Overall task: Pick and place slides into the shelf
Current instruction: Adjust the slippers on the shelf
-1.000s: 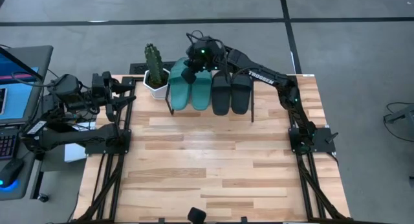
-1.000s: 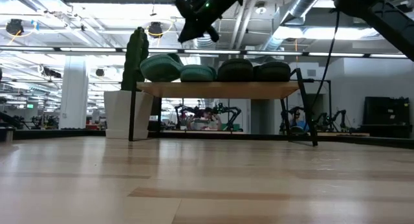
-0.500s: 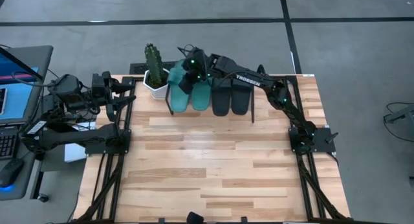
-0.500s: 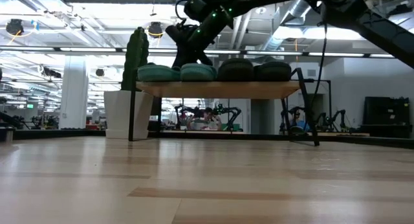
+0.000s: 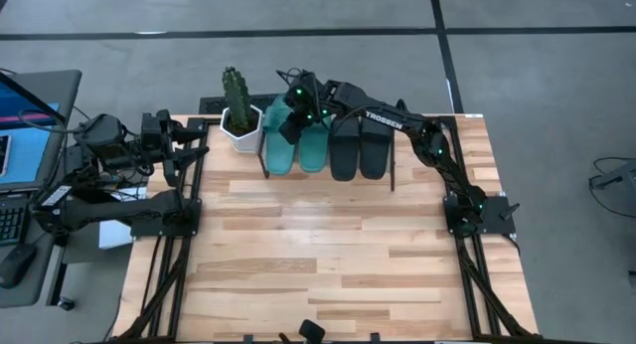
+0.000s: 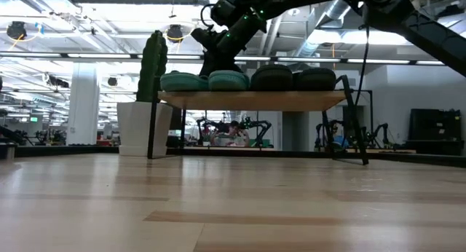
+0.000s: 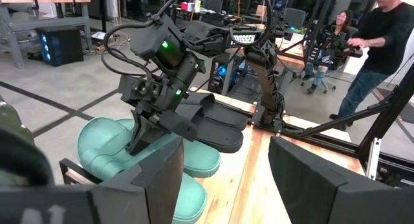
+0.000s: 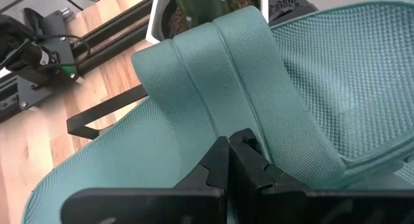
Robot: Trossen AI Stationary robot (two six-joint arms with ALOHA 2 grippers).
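- All four slides are up on the shelf (image 5: 328, 175), a low rack with a light wood top and thin black legs, sitting at the far edge of the table (image 5: 328, 264).
- Lined up side by side, heels facing the middle of the table: two teal slides (image 5: 298, 145) on the cactus side of the shelf, two black slides (image 5: 360, 147) on the other side. Neighbours touch or almost touch.
- The teal ones have a fine mesh-like texture and a wide ribbed strap (image 8: 239, 88). The black pair looks the same shape, just dark.
- From table level you only see four rounded humps on the board, two teal (image 6: 206, 80) and two black (image 6: 293, 78).
- Right gripper (image 5: 290, 120) is reaching over the shelf and sits right on the teal slide nearest the cactus (image 5: 235, 90), at its strap. Its fingers (image 8: 223, 162) are pressed together with no gap, tips against the strap fabric, and nothing is visibly pinched between them.
- The potted cactus stands just beside the shelf's end, next to that teal slide.
- Left gripper (image 5: 194, 135) is parked away from the shelf at the table's left edge, fingers (image 7: 162, 179) half open with nothing between them.
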